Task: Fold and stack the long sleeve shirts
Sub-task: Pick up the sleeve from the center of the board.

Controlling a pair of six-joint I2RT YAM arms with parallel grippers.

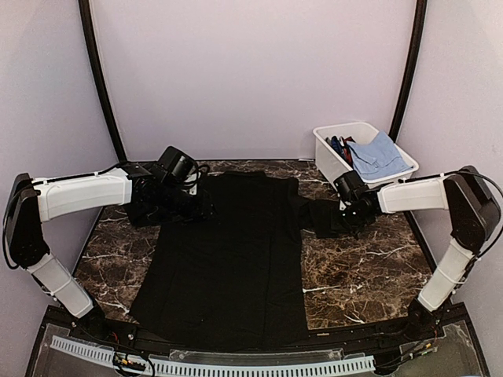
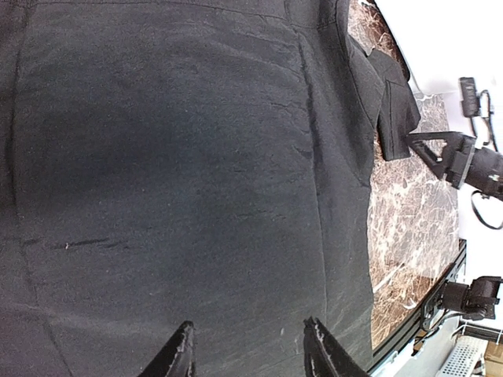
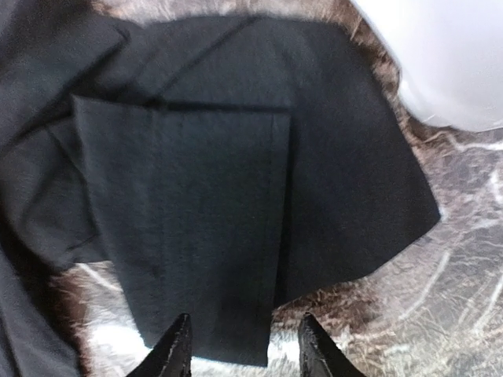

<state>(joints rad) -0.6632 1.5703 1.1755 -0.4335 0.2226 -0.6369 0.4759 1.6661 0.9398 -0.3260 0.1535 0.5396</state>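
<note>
Though indistinct from above, left claw (image 2: 247, 328) and right claw (image 3: 245, 322) part open, empty, over black shirt (image 1: 228, 259).

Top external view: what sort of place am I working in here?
Probably a purpose-built robot test booth, not a home: plain pale walls close in three sides of a marble-patterned table, with a white bin of clothes near the black shirt spread on it.

Robot lab cell: plain pale walls (image 1: 251, 71), dark marble-pattern table (image 1: 361, 267), slotted cable duct (image 1: 236, 365) at its near edge.
</note>
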